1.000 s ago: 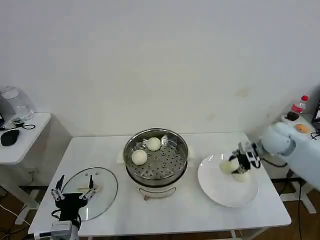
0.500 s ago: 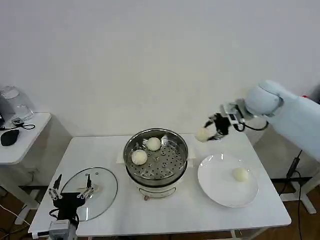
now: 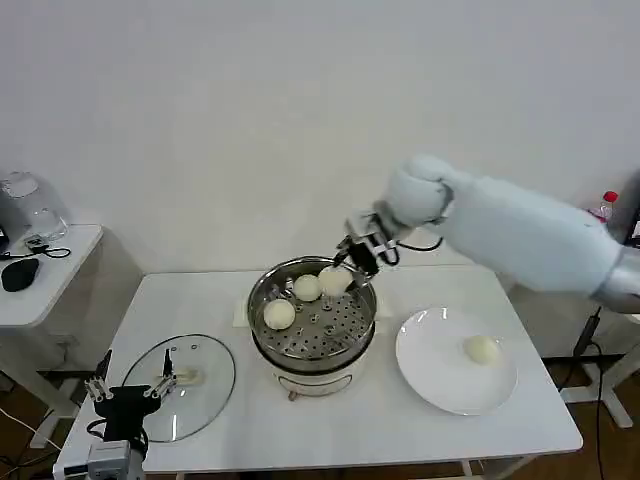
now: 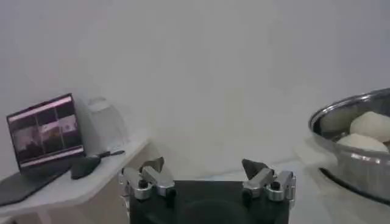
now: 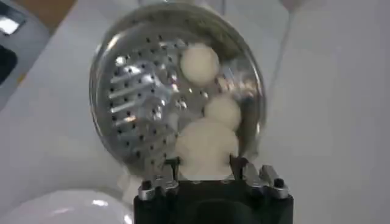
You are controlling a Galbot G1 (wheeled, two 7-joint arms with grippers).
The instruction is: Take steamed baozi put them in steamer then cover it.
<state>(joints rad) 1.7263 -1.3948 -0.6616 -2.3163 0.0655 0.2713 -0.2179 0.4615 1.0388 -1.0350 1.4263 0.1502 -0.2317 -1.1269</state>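
From across the room, the right gripper (image 3: 352, 262) hangs over the far rim of the steamer (image 3: 312, 318), its jaws clenched on a baozi (image 3: 334, 281); two more buns (image 3: 279, 314) already sit on the perforated tray, and the last bun (image 3: 482, 348) waits on the white plate (image 3: 440, 380). The left gripper (image 3: 127, 390) idles at the table's near corner beside the glass lid (image 3: 205, 385). From the left wrist, that gripper (image 4: 207, 180) has its jaws spread with nothing between them, the pot's (image 4: 341, 152) edge off to one side. From the right wrist, the held bun (image 5: 206, 145) hovers above the tray. This looks like the third placement: next it should lower and let go onto bare tray. I can read no label or writing anywhere.
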